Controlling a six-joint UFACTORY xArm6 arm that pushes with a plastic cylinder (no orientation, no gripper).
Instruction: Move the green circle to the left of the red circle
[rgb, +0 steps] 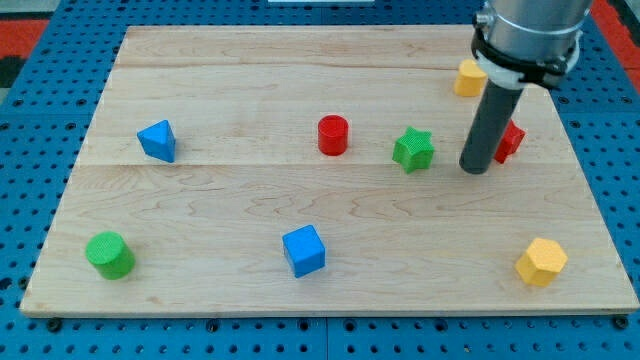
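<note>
The green circle (109, 254) sits near the board's bottom left corner. The red circle (333, 135) stands near the middle of the board, far up and to the right of it. My tip (476, 169) is at the view's right, just right of a green star (413, 149) and touching or close to a red block (510, 140) partly hidden behind the rod. The tip is far from the green circle.
A blue triangle (158, 140) lies at the left, a blue cube (304, 250) at the bottom middle. A yellow block (469, 77) is at the top right, a yellow hexagon (541, 262) at the bottom right. The wooden board (230, 90) rests on blue pegboard.
</note>
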